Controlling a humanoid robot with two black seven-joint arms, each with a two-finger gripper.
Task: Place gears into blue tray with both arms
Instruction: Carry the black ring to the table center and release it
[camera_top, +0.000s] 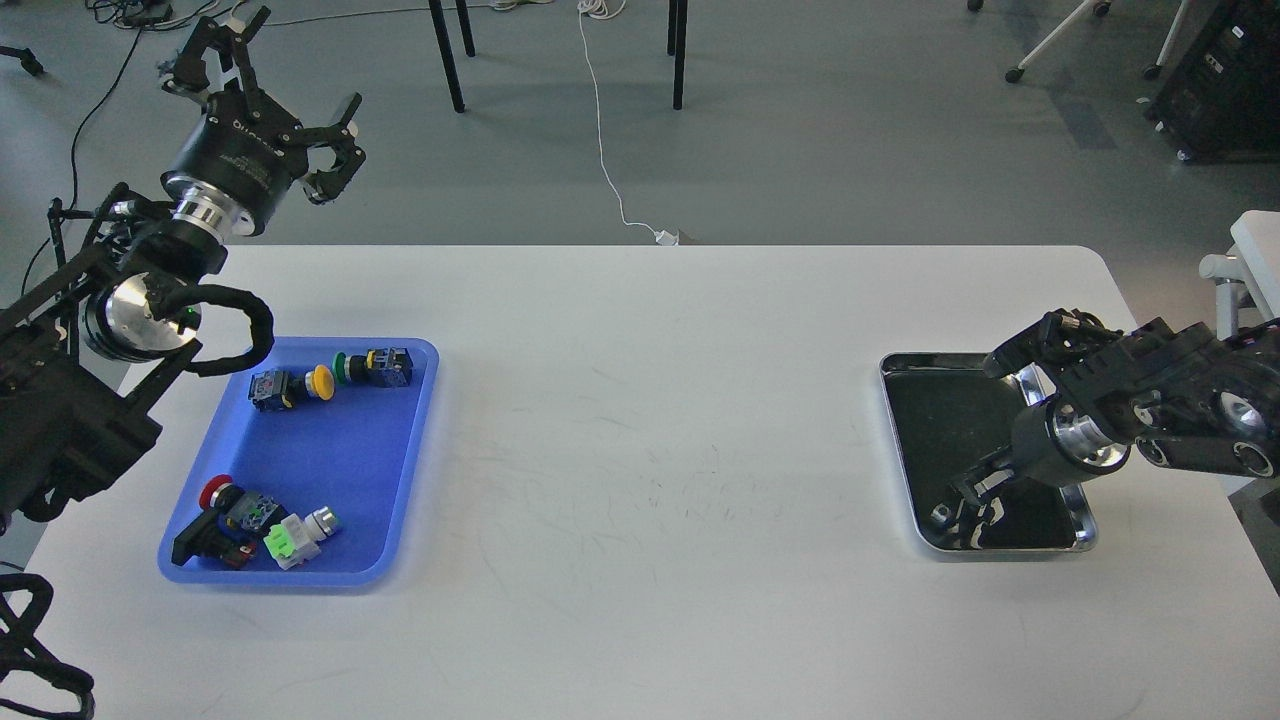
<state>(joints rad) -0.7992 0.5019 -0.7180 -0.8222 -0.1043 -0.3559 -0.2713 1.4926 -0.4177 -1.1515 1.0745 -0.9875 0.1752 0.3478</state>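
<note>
The blue tray (345, 470) lies at the table's left and holds only coloured push-button switches. No gears can be made out anywhere; the steel tray's dark bottom hides anything small and black. My left gripper (283, 88) hangs high beyond the table's far left edge, behind the blue tray, with its fingers spread open and nothing between them. My right gripper (968, 500) points down into the near left part of the steel tray (897, 440). Its dark fingers blend with the tray bottom, so I cannot tell how they stand or whether they hold anything.
In the blue tray, yellow (320, 380) and green (343, 367) switches lie at the far end. A red one (215, 493) and a white-green one (290, 535) lie at the near end. Chair legs and cables stand on the floor behind the table.
</note>
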